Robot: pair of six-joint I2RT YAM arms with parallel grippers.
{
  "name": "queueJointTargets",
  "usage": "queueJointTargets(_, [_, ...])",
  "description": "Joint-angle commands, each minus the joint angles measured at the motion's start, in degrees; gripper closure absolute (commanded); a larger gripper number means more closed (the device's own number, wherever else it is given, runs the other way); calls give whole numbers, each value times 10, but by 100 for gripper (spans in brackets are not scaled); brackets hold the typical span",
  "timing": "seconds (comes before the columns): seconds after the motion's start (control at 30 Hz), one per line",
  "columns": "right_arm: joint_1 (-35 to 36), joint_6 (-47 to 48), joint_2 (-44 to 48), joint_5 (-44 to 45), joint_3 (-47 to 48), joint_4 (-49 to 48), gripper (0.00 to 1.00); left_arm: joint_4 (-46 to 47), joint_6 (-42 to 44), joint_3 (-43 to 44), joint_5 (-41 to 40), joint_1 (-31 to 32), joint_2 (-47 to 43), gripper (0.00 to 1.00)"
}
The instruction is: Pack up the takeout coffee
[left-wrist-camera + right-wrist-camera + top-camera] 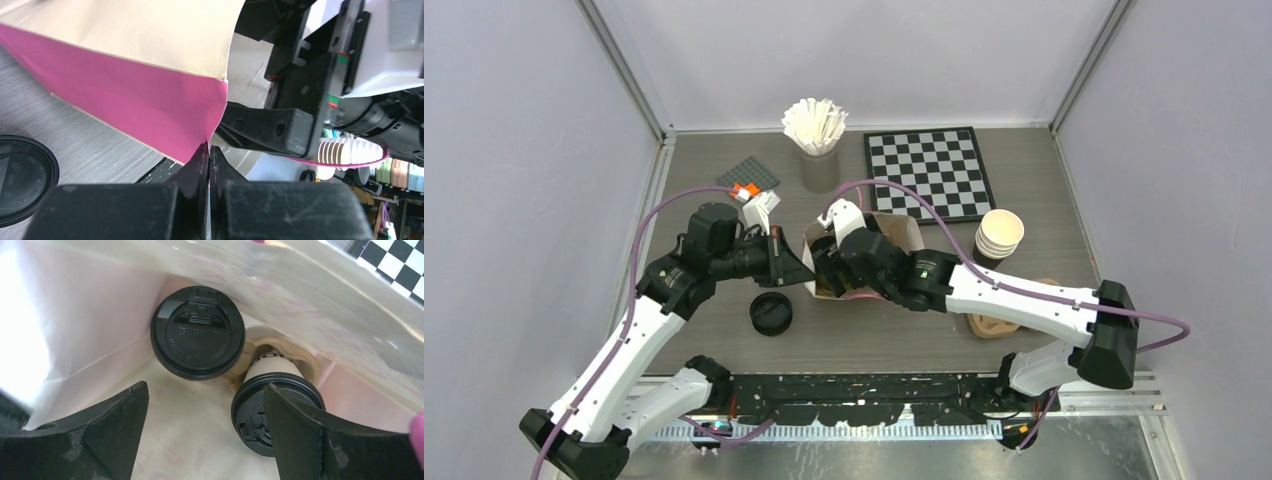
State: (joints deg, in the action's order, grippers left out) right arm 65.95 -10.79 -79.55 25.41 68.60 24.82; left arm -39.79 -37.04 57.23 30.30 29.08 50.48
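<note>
Nearest is the black rail (874,395) that carries both arms along the front edge of the worktop (894,340). Just beyond it, to the left, one loose black lid (771,313) lies flat on the bare surface, touching nothing.

Behind that lid the left tool (792,270) is clamped on the rim of the one paper bag (902,232). In its wrist view the two fingertips meet on the corner where the cream face joins a pink side panel. The bag stands mid-worktop with its mouth up.

The right tool (205,387) reaches down into that mouth, jaws spread wide with nothing between them. Two takeout coffees sit on the bag's floor below it, each under a black lid. The upright coffee cup (197,332) shows its lid face-on. Beside it, the tilted coffee cup (272,372) leans toward the camera, showing a pale strip of wall, its lid partly behind one finger. A tan moulded rim curves round its foot.

To the right, partly under the right arm, lies one brown pulp carrier (989,325). Behind it stands one stack of empty paper cups (999,235), white inside; I cannot count them.

Farther back are one grey studded plate (749,175) with a small orange-and-white piece (746,192) at its near edge, one holder of white sticks (816,130), and one chessboard (927,172).
</note>
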Motion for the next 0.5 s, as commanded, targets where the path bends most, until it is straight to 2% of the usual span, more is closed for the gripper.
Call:
queueJointTargets(0.0, [4, -14, -21, 22, 24, -45, 12, 33, 7, -2, 14, 2, -7, 100])
queueJointTargets(0.23, [4, -37, -42, 26, 8, -76, 11, 18, 13, -2, 13, 2, -6, 100])
queueJointTargets(0.47, [2, -42, -20, -9, -58, -158, 12, -21, 35, 11, -2, 2, -6, 100])
